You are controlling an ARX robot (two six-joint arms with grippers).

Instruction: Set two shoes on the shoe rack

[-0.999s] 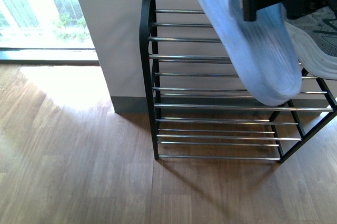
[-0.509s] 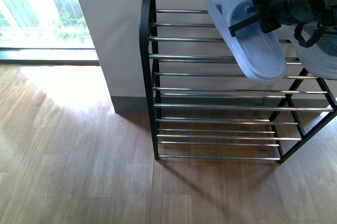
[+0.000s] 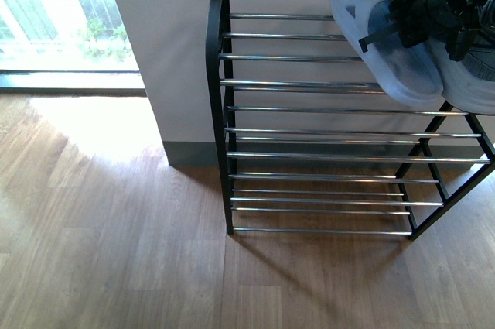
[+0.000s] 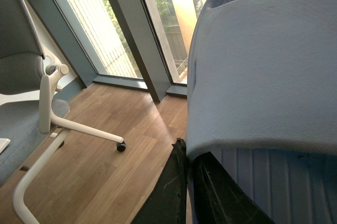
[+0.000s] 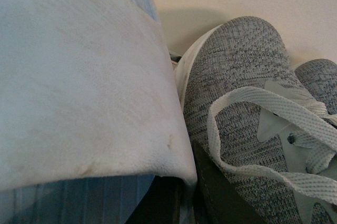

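Note:
The shoe rack [image 3: 224, 112] has a black frame and chrome bars and stands against the wall. A pale blue slide [image 3: 387, 54] lies tilted over the right end of its top tier, with my right gripper [image 3: 380, 33] shut on its strap. Beside it on the top tier sits a grey knit sneaker [image 5: 237, 76] with a white sole [image 3: 473, 89]. In the right wrist view the strap [image 5: 79, 76] fills the left half above my right gripper [image 5: 181, 184]. My left gripper [image 4: 188, 156], out of the front view, is shut on another pale blue slide [image 4: 263, 76].
An office chair [image 4: 26, 76] with a white wheeled base stands on the wooden floor [image 4: 116, 129] near tall windows [image 4: 121, 23]. The rack's lower tiers [image 3: 325, 182] hold nothing. Bright sunlight falls on the floor [image 3: 77, 128] left of the rack.
My right gripper has carried the slide away from the camera, to the right and down onto the rack's top tier, next to the sneaker.

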